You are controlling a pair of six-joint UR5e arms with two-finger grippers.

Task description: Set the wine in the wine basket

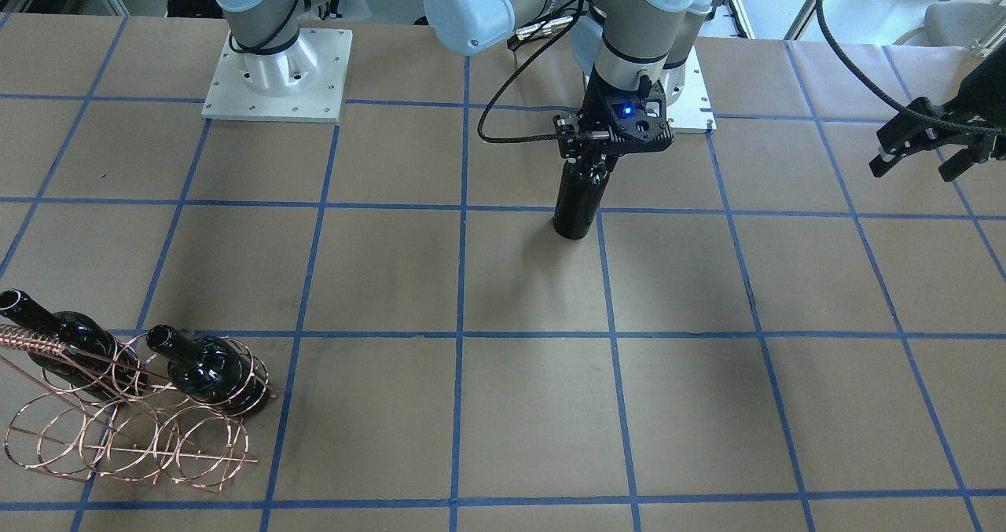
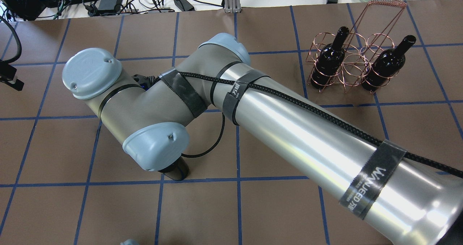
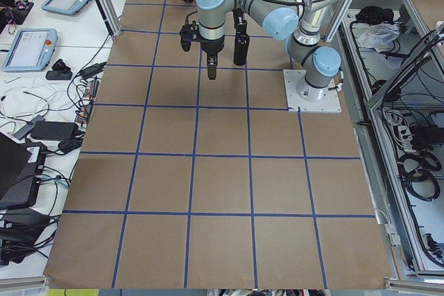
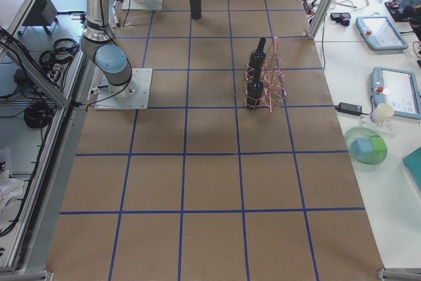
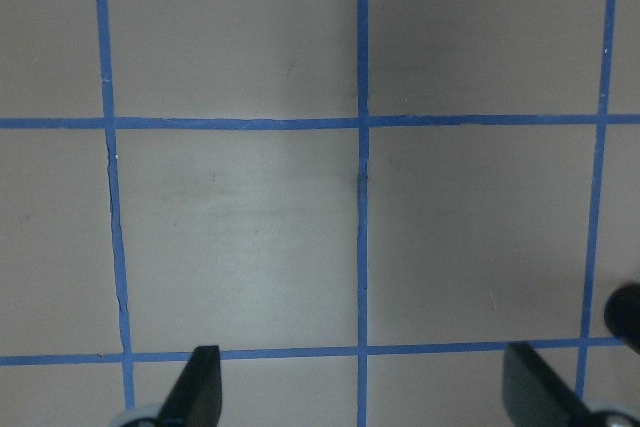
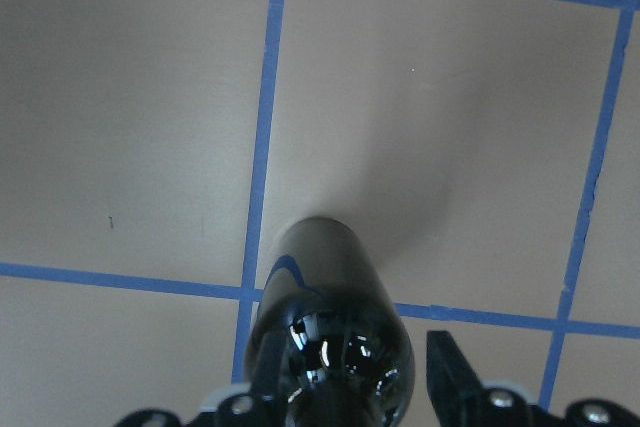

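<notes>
Right gripper (image 1: 595, 153) closing around bottle (image 1: 580, 202) neck; left gripper (image 1: 916, 164) open, idle. Glass prob. heavy, slick, fragile: hold neck firmly, lower gently into basket (image 1: 134, 430).

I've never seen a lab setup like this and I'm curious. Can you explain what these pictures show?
Two grey, blue-capped robot arms are bolted to a brown paper-covered table crossed by blue tape. Four fixed cameras look from the front, from above and from each end; two more ride on the wrists. The right gripper is closing around the neck of an upright glossy black glass bottle. The left gripper hangs open and empty. Two matching bottles stand in a copper wire rack.
</notes>
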